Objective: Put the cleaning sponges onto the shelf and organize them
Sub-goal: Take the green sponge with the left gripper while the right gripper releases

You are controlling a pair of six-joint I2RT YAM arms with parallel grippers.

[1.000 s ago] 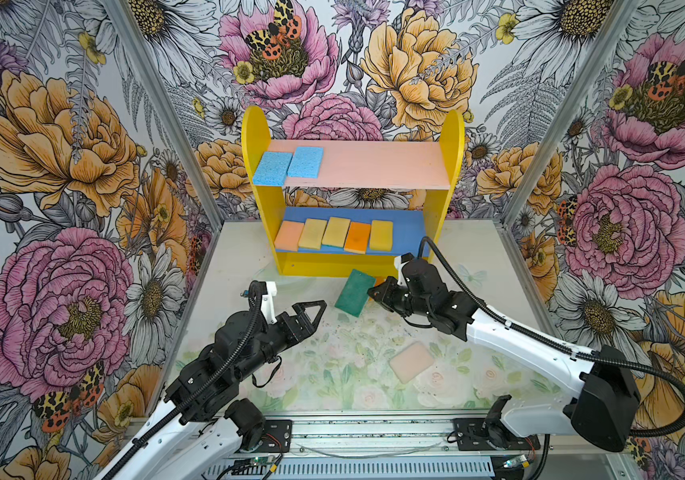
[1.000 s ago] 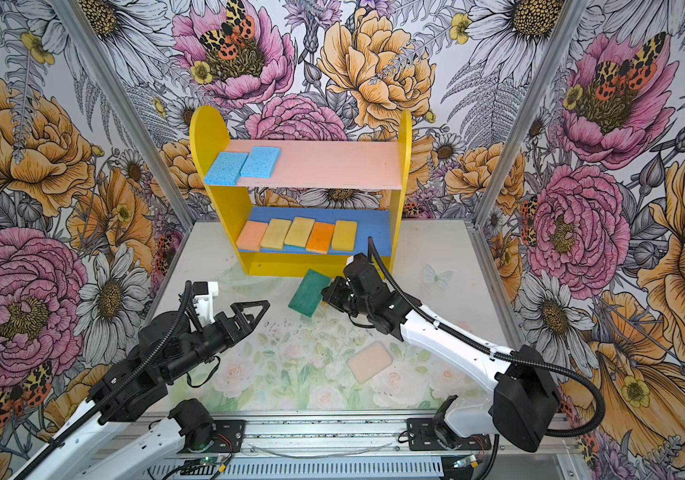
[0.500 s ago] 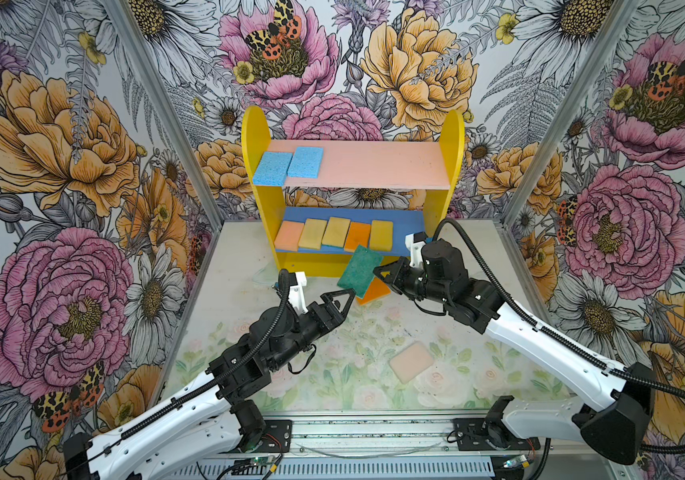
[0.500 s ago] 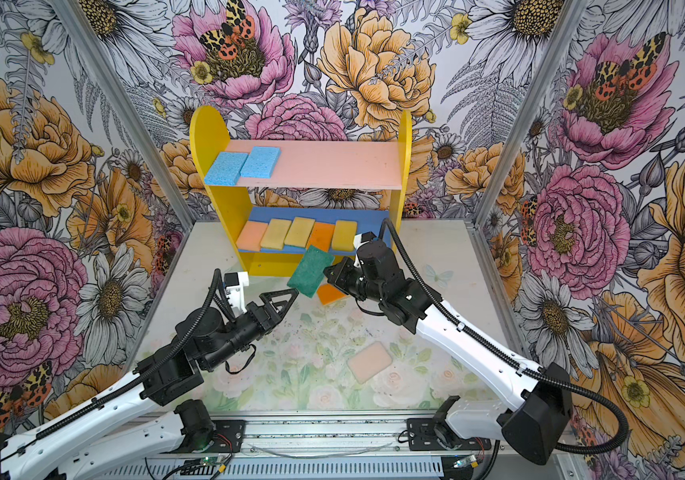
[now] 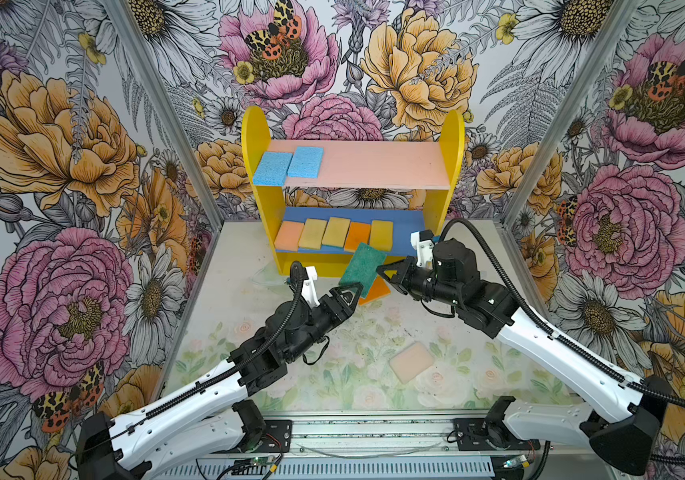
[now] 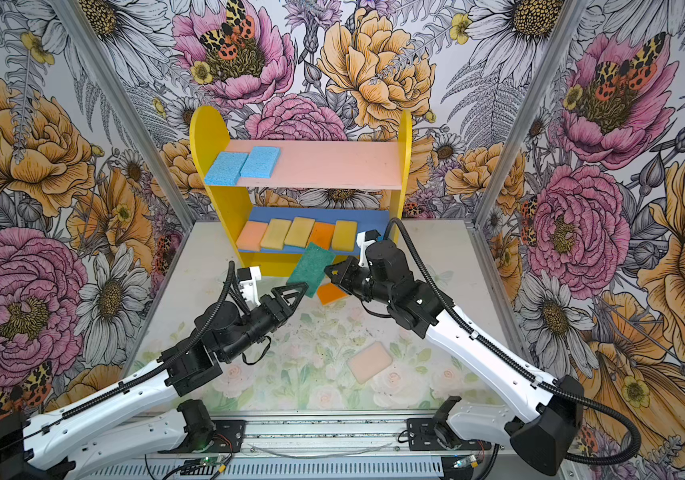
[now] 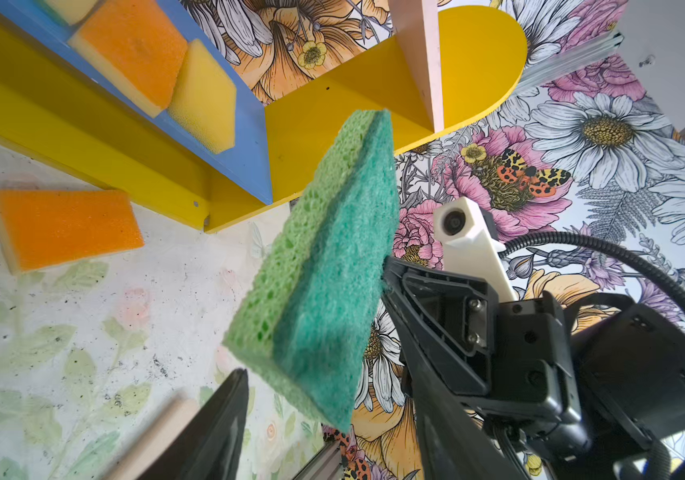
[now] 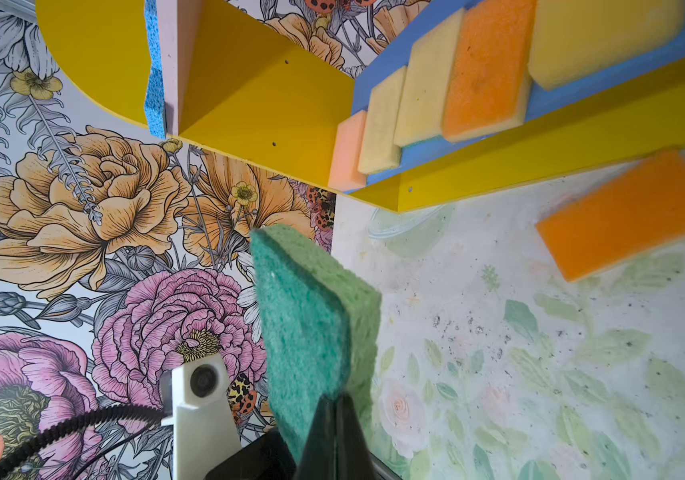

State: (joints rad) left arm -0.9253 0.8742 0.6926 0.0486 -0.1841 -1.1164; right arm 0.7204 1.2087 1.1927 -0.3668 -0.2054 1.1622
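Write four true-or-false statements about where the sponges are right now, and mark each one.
1. Two blue sponges lie on the shelf's pink upper board. True.
2. The blue lower board holds three sponges. False: five sponges lie there in a row.
3. The right end effector holds the green sponge clear of the table. True.
4. No sponge is left on the table. False: an orange sponge and a peach sponge lie on it.

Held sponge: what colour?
Sponge: dark green scrub face, light green foam back. Best in left wrist view.
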